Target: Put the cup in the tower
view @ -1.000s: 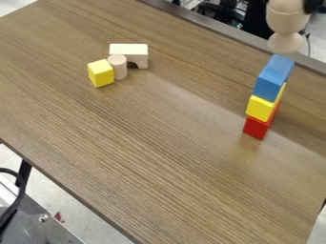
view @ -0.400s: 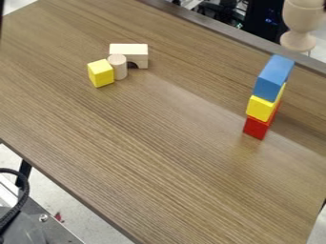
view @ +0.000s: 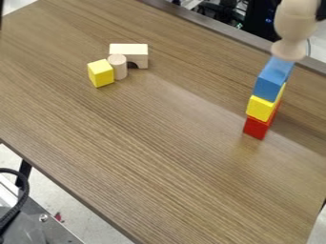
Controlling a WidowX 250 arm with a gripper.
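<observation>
The hand (view: 321, 12) lies at the far right, a small dark part of it visible beside the upper portion of the cup (view: 296, 24). How far open it is, and whether it grips the cup, cannot be told. The cup (pale wood, with a rounded bowl above a narrow stem and a flared foot) is roughly upright at the far right. Its foot overlaps the top of the tower (view: 263, 110) in the view; whether the two touch cannot be told. The tower stands on the right of the bench (view: 159, 167) and comprises, from top to bottom, a blue block (view: 270, 82), a yellow block (view: 261, 108) and a red block (view: 256, 128).

Well apart from the tower, on the far left of the bench, is a small group: a yellow cube (view: 100, 74), a pale cylinder (view: 119, 67) (upright) just to its right, and an arch block (view: 130, 51) behind the cylinder, its opening facing down. The cylinder partly hides the arch block.

Off the bench, at the near left, a black cable (view: 22, 202) curves above a metal surface (view: 35, 228) (note the bolt (view: 43, 218) near its edge), with pale floor (view: 64, 193) alongside.
</observation>
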